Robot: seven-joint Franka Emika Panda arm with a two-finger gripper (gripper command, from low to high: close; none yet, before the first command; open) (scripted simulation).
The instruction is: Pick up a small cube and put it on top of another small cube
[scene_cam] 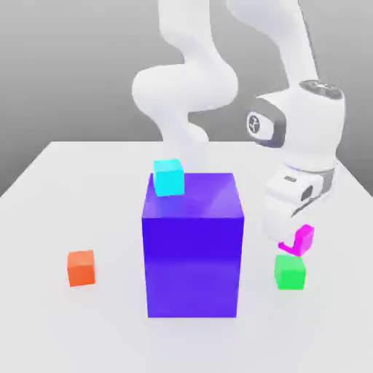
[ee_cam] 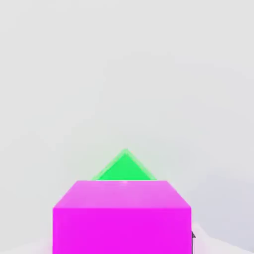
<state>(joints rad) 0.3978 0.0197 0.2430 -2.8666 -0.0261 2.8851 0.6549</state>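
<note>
The small magenta-pink cube (scene_cam: 304,237) hangs tilted in the air, held at the tip of my gripper (scene_cam: 293,239), which is shut on it. Directly below it, almost touching, the small bright green cube (scene_cam: 290,272) rests on the table at the exterior view's right. In the hand view the magenta cube (ee_cam: 121,216) looms close, and a corner of the green cube (ee_cam: 125,166) peeks out beyond it. The white hand body (scene_cam: 291,200) hides the fingers themselves in the exterior view.
A big blue-purple block (scene_cam: 192,244) stands mid-table, just left of the green cube in the exterior view, with a cyan cube (scene_cam: 168,177) on its top. An orange cube (scene_cam: 81,267) lies at the left. The white table (scene_cam: 73,182) extends around them.
</note>
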